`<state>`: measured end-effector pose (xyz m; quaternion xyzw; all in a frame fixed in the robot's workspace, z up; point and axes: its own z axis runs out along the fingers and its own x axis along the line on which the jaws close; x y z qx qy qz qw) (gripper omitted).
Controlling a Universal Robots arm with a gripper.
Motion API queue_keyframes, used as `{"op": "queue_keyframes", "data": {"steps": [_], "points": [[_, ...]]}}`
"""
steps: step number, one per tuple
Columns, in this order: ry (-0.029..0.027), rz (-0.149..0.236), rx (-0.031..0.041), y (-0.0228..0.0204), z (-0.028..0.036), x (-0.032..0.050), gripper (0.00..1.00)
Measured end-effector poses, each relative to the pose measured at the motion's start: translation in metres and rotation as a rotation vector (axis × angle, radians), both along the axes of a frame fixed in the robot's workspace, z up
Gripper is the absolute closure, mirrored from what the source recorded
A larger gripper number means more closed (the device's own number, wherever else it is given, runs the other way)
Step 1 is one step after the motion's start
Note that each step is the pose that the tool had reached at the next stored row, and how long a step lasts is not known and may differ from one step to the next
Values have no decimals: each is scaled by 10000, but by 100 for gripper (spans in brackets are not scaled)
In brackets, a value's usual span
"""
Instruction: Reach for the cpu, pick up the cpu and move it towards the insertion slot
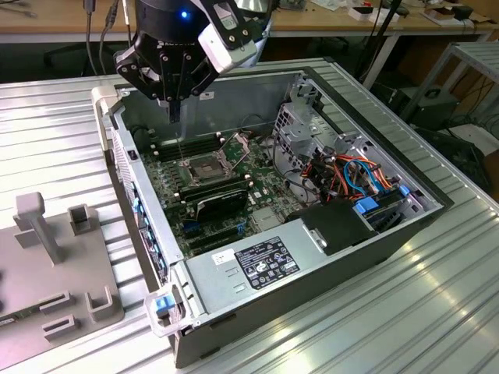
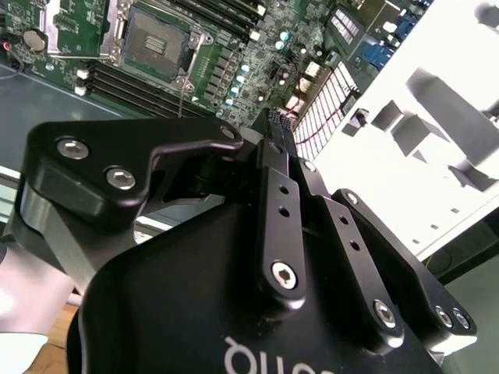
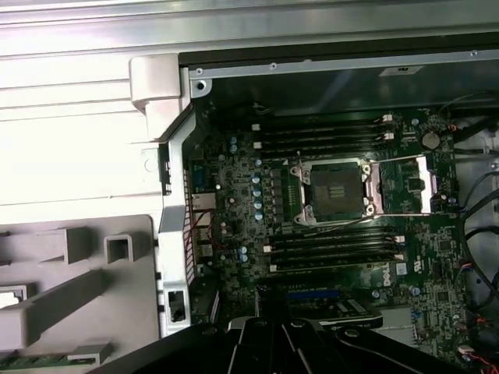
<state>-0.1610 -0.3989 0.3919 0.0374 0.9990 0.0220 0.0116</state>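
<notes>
My black gripper (image 1: pixel 173 115) hangs above the open computer case, over the rear wall and up and to the exterior view's left of the insertion slot (image 1: pixel 204 167). Its fingers (image 2: pixel 274 136) are drawn together with nothing visible between them. The insertion slot (image 3: pixel 337 191) is a silvery frame around a dark centre; its bracket (image 3: pixel 415 184) is swung open to one side and a thin lever stands up. It also appears past the fingers in the second wrist view (image 2: pixel 156 43). A small pale patch (image 3: pixel 6 298) on the grey fixture, cut by the picture's edge, may be the cpu; I cannot be sure.
Long black memory slots (image 3: pixel 327 136) flank the socket. A black expansion card (image 1: pixel 221 204), a metal drive cage (image 1: pixel 308 128), coloured cables (image 1: pixel 359 175) and a power supply (image 1: pixel 265 265) fill the case. A grey fixture (image 1: pixel 54 273) with upright blocks lies at the exterior view's left on the ribbed metal table (image 1: pixel 437 312).
</notes>
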Motion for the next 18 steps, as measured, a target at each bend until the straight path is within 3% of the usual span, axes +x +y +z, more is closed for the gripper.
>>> {"op": "queue_keyframes", "data": {"steps": [18], "points": [[0,-1,1,0,-3,-171,89]]}}
